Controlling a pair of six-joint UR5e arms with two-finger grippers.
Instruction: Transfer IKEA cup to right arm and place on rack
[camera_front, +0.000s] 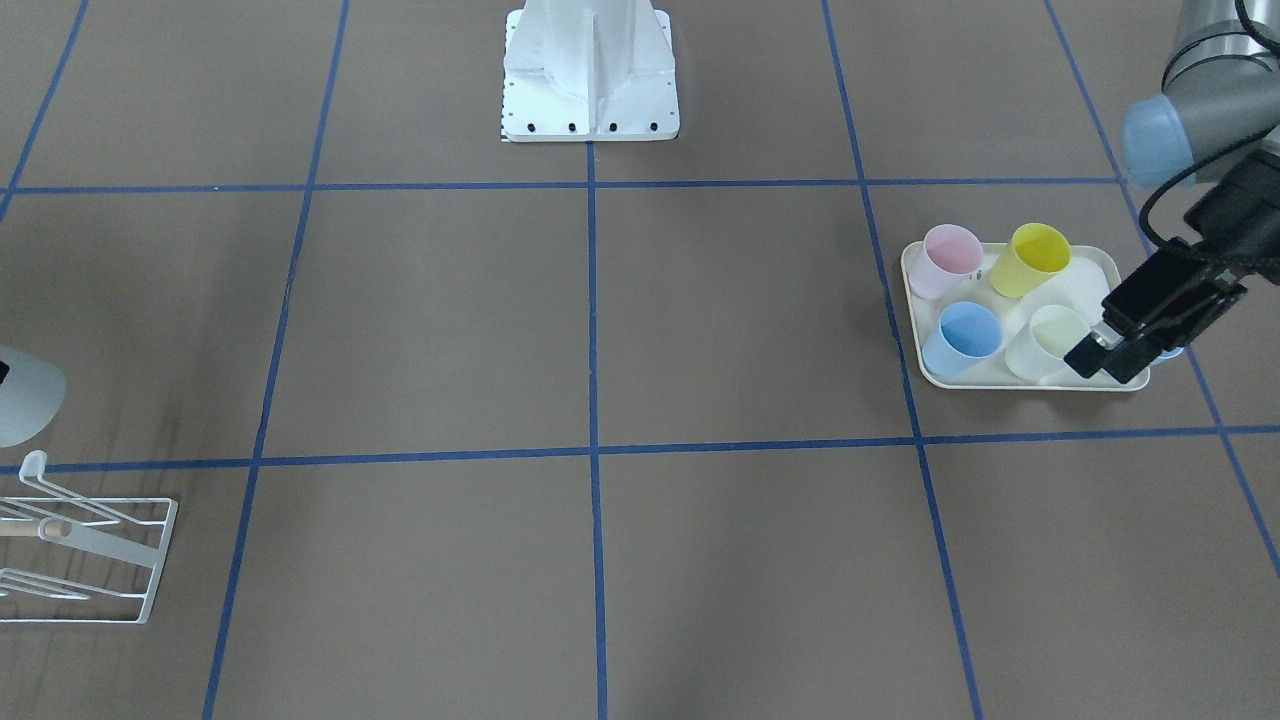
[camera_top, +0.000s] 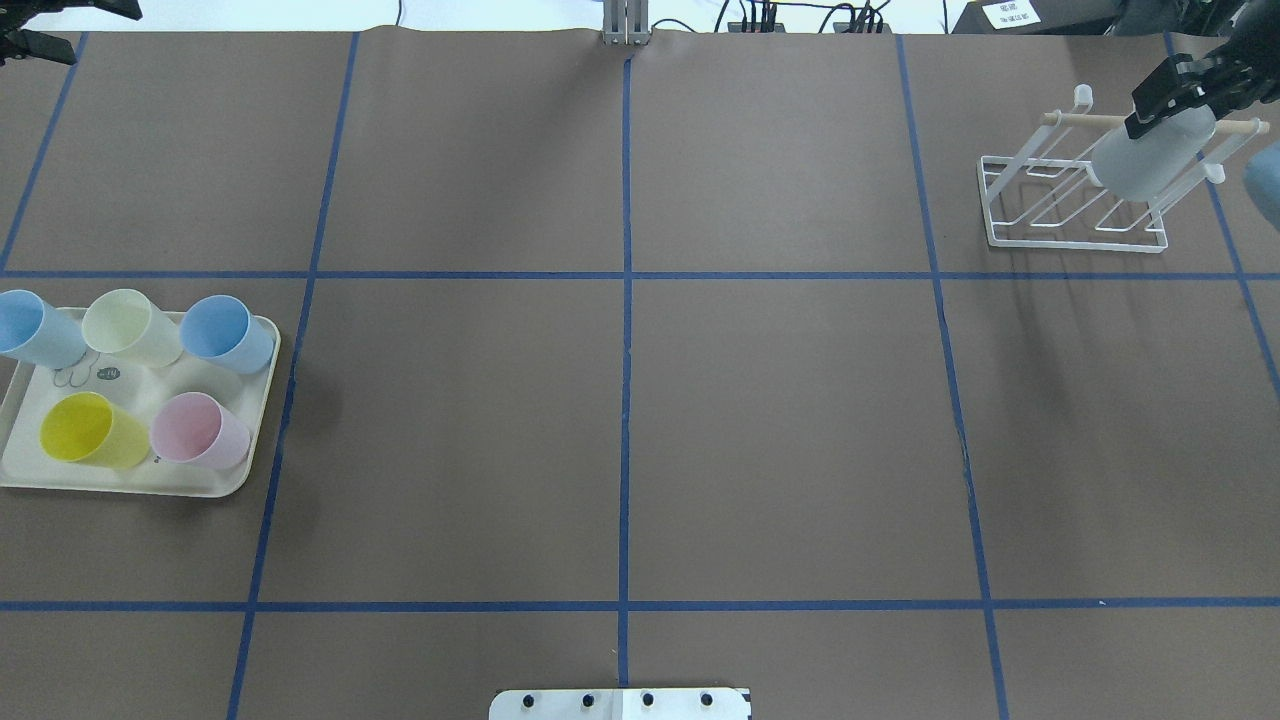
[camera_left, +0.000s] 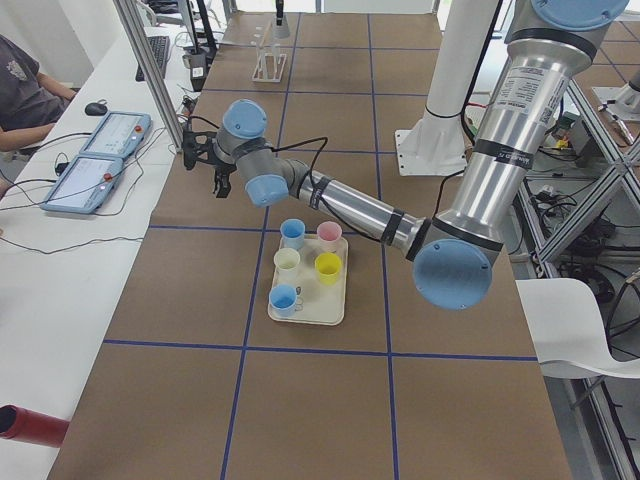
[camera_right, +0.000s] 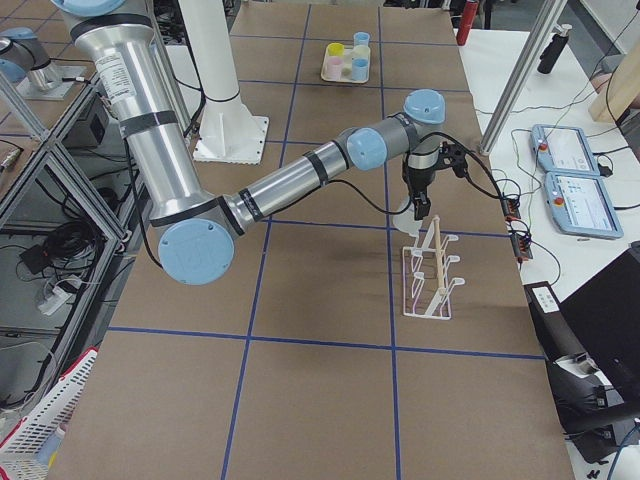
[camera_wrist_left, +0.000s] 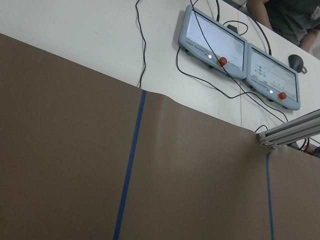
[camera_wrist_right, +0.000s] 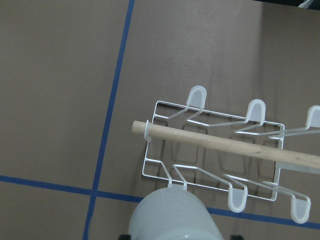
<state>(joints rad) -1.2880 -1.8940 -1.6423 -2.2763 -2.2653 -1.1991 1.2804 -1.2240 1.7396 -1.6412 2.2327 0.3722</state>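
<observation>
On the table (camera_top: 620, 450), close to the robot's base and on its left side, a cream tray (camera_top: 150, 487) carries 5 upright coloured cups (camera_top: 218, 335). Farther out, on the right side, stands the white wire rack (camera_top: 1075, 240) w/ a wooden dowel (camera_top: 1100, 120). The right claw (camera_top: 1165, 105) pinches the pale IKEA cup (camera_top: 1145, 160), which is tilted above the rack's prongs; whether the cup touches a prong, I cannot tell. Farthest, near the operators' edge, the left claw (camera_front: 1103, 367) hangs in the air beyond the tray, fingers spread, w/ nothing between them.
</observation>
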